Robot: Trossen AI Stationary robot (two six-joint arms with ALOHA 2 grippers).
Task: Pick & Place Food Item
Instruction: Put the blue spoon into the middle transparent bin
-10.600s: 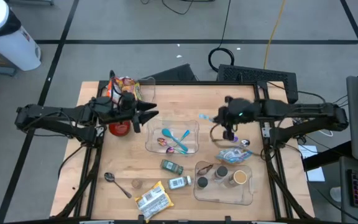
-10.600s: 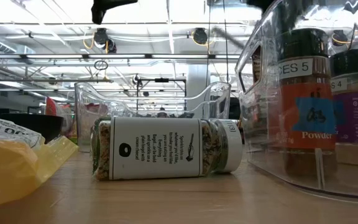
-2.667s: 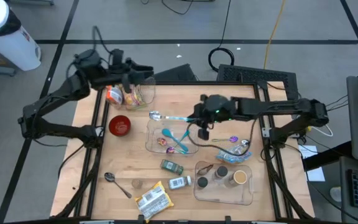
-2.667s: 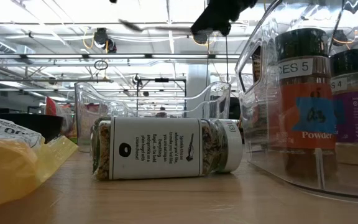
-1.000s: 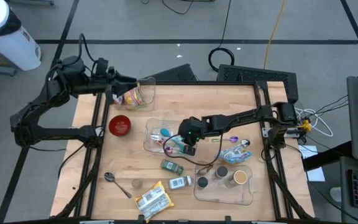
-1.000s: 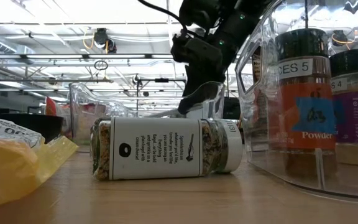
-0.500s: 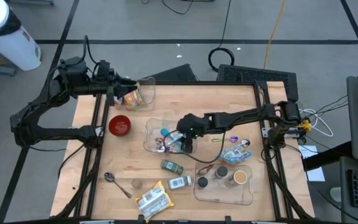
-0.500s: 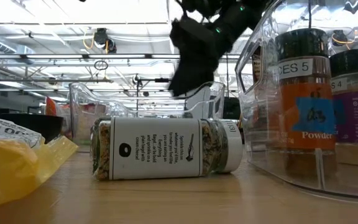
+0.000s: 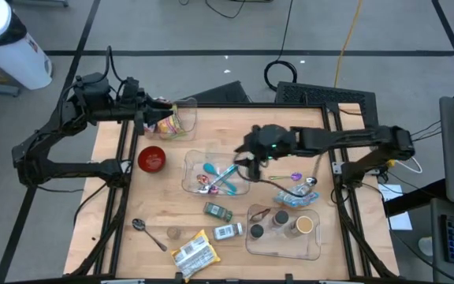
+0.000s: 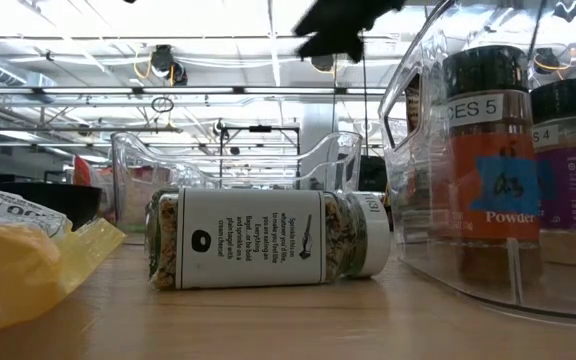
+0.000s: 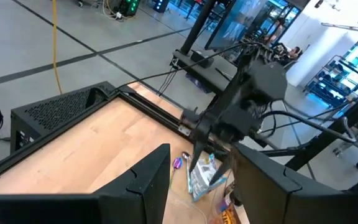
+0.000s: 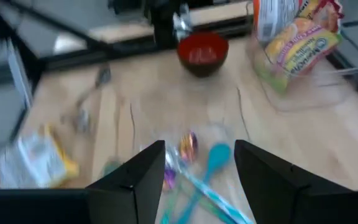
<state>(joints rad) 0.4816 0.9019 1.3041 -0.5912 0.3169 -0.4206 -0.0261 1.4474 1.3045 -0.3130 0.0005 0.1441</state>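
the snack bag [image 9: 169, 122] sits in the clear bin [image 9: 186, 110] at the bench's [image 9: 306, 126] far left corner. my left tool [image 9: 154, 112] hangs just beside it, fingers apart, empty. my right tool [image 9: 247, 156] hovers over the tray [image 9: 189, 180] of spoons [image 9: 225, 177], fingers apart, holding nothing.

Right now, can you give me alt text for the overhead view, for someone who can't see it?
Seen from above, the right gripper, open and empty, hovers over the edge of a clear tray of colourful spoons at the centre of a wooden table. The left gripper is at a clear bin of snack packets at the far left corner, near a red bowl.
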